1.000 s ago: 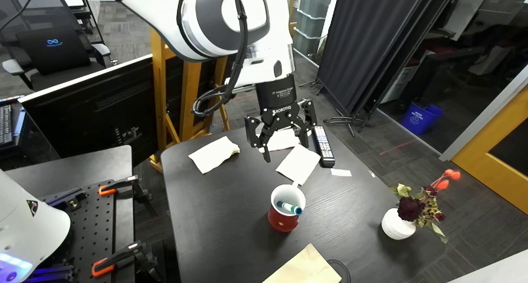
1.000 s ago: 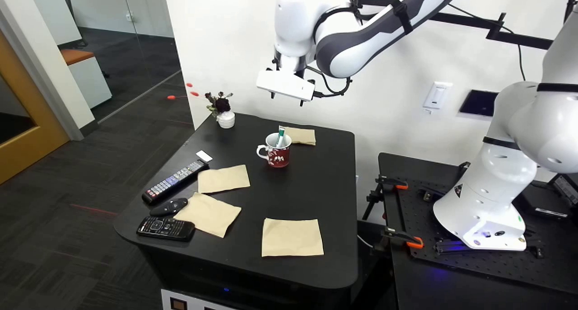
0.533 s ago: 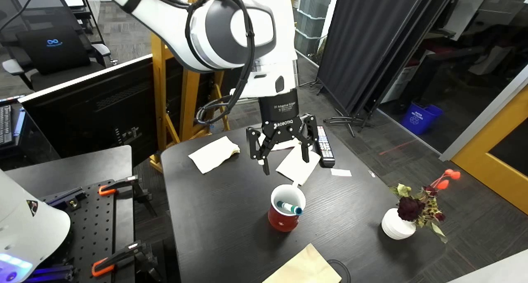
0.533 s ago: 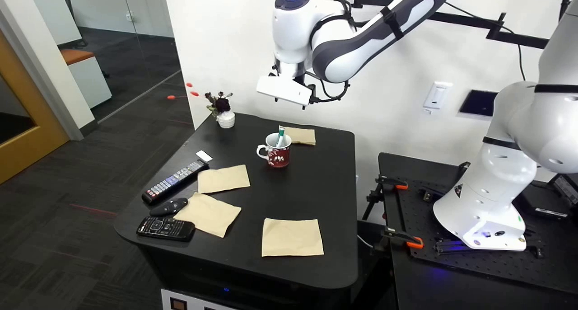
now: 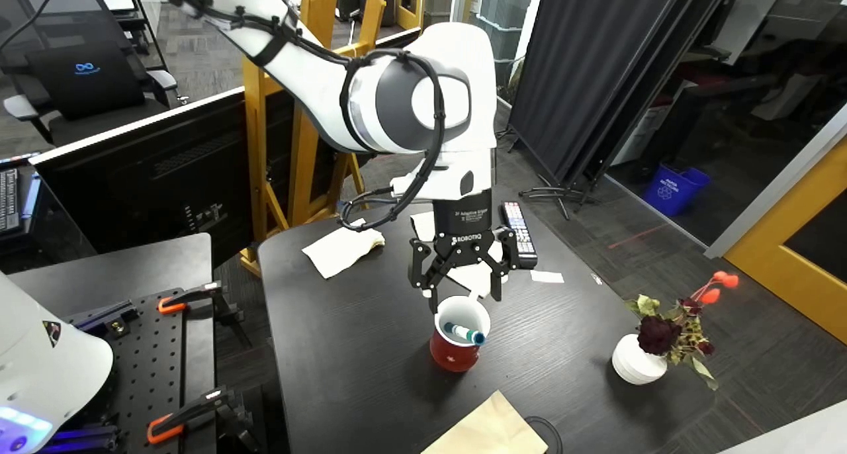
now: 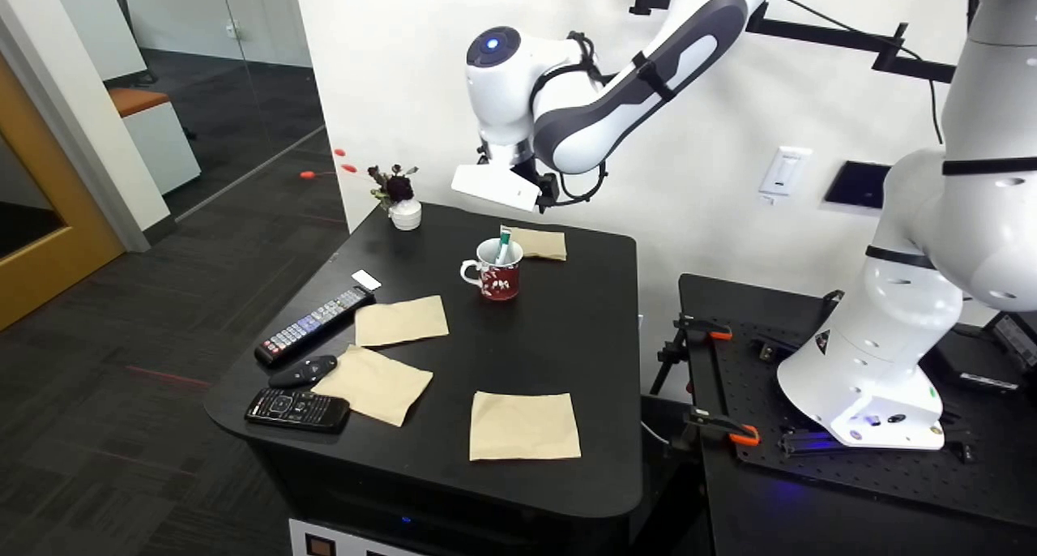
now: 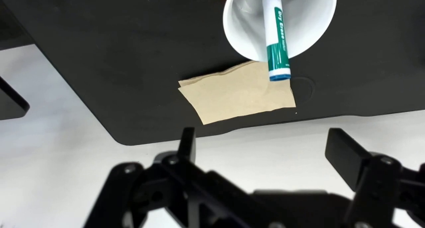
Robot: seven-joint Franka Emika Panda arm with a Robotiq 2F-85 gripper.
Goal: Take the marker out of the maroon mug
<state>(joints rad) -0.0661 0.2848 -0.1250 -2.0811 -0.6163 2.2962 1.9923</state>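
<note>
Looking into the maroon mug (image 5: 453, 357) on the table (image 5: 344, 361), we see the marker (image 7: 276, 32) leaning inside (its blue end pokes past the rim); the fingers (image 7: 347, 158) stand wide apart, empty.

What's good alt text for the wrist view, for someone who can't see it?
A green and white marker leans in a white-lined mug, its blue end sticking past the rim. Brown paper lies nearby on the dark table. Along the bottom, the robot's open tool holds nothing.
</note>
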